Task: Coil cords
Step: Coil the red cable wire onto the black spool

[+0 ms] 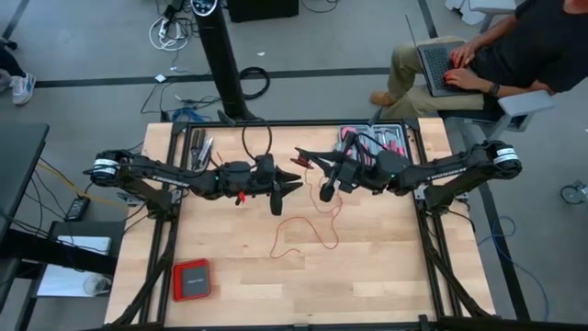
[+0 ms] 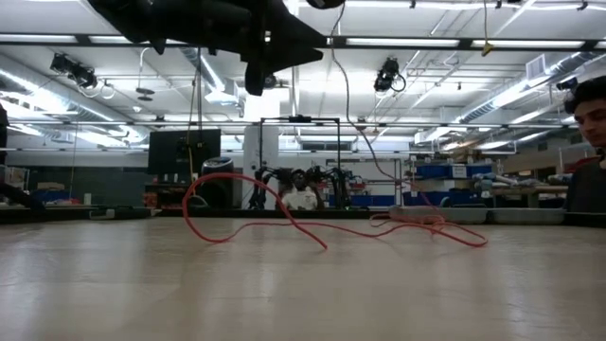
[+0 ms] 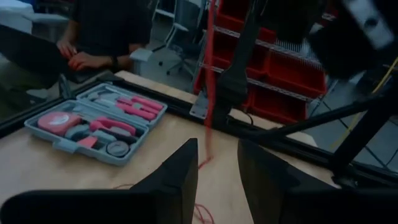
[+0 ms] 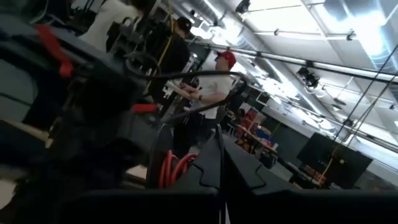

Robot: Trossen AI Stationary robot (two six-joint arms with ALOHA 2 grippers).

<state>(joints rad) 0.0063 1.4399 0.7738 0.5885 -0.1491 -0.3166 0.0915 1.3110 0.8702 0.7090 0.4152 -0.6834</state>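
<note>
Mid-coil: right gripper (image 1: 310, 162) clenched on the red cord (image 1: 308, 230), lifted; rest trails loose on the table (image 1: 367, 276). Left gripper (image 1: 292, 184) jaws parted, empty. Next: left needs to catch the hanging strand.

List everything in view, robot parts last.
cord: one, thin red, loose on table centre, one end rising to the right pincer
tool tray: one, grey with pink tools, table's far right
flat box: one, red, near left corner
table: one, light wood
person: one, seated with laptop, beyond the far right corner
left pincer: open, raised mid-table
right pincer: shut on cord, raised mid-table
</note>
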